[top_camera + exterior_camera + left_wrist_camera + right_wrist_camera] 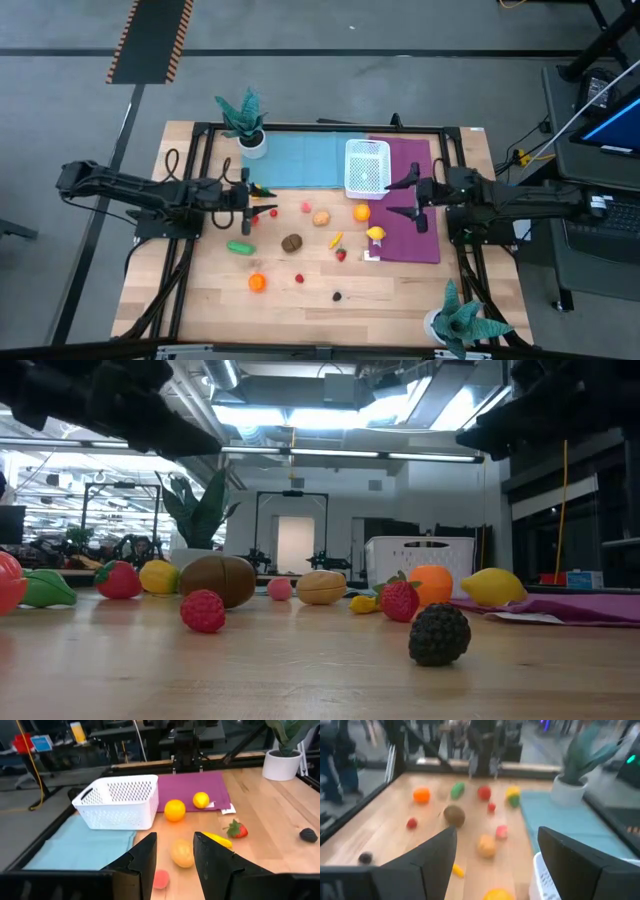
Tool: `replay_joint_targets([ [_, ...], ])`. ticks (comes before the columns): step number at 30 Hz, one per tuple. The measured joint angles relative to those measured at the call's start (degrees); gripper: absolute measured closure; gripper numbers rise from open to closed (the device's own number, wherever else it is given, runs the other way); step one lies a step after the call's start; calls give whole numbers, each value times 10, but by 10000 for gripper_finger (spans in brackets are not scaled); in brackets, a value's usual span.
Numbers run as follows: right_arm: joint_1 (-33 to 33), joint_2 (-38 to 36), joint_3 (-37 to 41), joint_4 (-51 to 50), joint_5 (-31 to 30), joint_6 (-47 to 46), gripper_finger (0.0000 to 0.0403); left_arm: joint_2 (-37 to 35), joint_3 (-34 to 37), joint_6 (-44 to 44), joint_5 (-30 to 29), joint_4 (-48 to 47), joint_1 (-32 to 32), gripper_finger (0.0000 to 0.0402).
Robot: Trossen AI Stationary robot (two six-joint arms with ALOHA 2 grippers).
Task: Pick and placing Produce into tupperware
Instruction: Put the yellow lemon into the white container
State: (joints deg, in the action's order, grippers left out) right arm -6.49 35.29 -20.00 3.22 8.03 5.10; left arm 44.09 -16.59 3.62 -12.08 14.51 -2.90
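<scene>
Right of centre in the high view, the right tool (413, 199), fingers apart and empty, should descend squarely over the orange (361, 212) beside the tupperware (366, 165).

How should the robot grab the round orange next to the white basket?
Probably from straight above, fingers closing across the widest middle of the orange. It is a smooth ball, so pinching high or low might let it slip. The white basket stands just behind it and the lemon lies just in front, so the fingers should go down on its two free sides. The right gripper, open, is nearest.
</scene>
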Motion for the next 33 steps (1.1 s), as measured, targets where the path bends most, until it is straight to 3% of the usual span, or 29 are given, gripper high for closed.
replay_joint_targets([
  [7, 35, 75, -113, -184, -47, -6, 124, 16, -7, -5, 0, 0, 0, 280],
  [13, 70, 149, -177, -272, -81, -45, 124, 16, -7, -6, 0, 0, 0, 280],
  [23, 118, 270, -197, -307, -85, -121, 124, 16, -7, -6, 0, -3, 0, 280],
  [33, 124, 355, -197, -307, -85, -139, 124, 16, -7, -6, 0, -24, 0, 280],
])
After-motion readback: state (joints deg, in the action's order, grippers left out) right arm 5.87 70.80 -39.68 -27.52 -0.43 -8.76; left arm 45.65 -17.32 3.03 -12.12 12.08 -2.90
